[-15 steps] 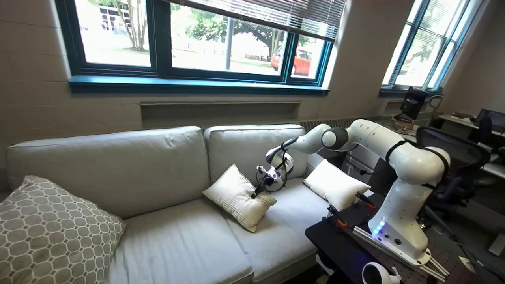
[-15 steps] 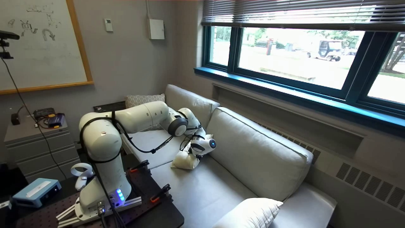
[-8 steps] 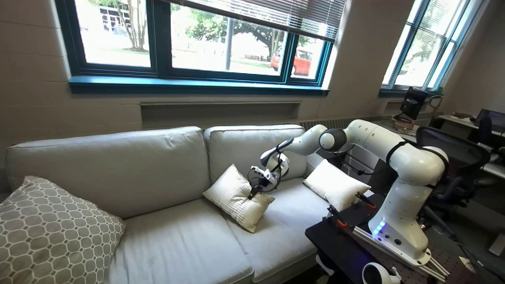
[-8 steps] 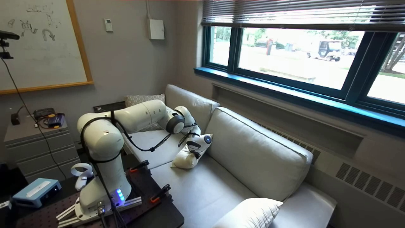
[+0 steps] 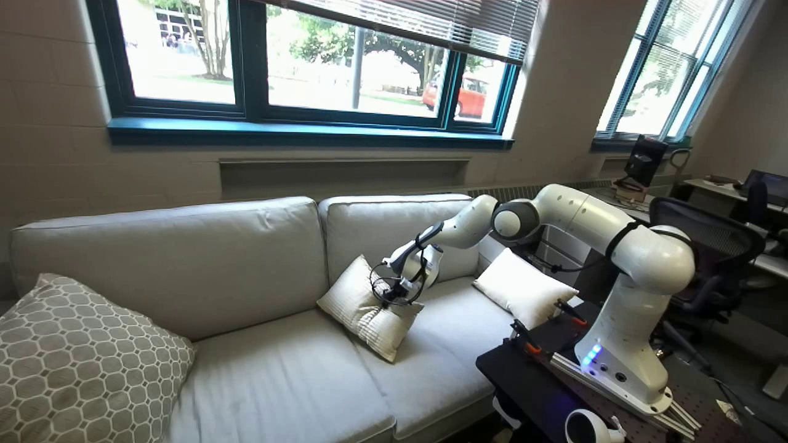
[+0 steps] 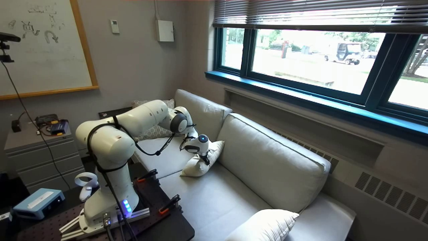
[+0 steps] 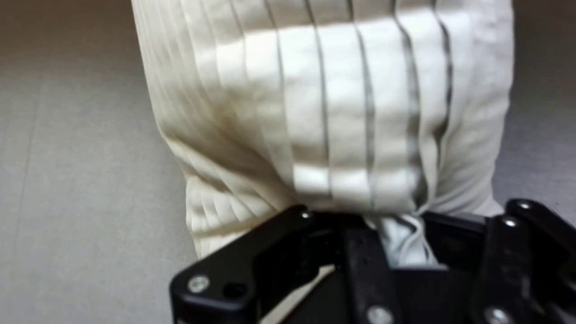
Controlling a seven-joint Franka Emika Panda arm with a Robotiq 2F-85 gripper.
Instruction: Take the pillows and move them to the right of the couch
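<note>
Facing the couch [image 5: 271, 363], window [image 5: 252, 86] behind it: left pillow [image 5: 92, 363] on one end, middle pillow [image 5: 351, 301] under the gripper [image 5: 382, 304], right pillow [image 5: 523, 286] on the other, near the table [image 5: 514, 369]!

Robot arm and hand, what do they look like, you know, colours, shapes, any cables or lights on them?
The arm is glossy white with rounded segments, dark grey joint bands and black straps. A black cable loops along it, and blue lights glow on its base. The hand is black and angular, with silver screws.
</note>
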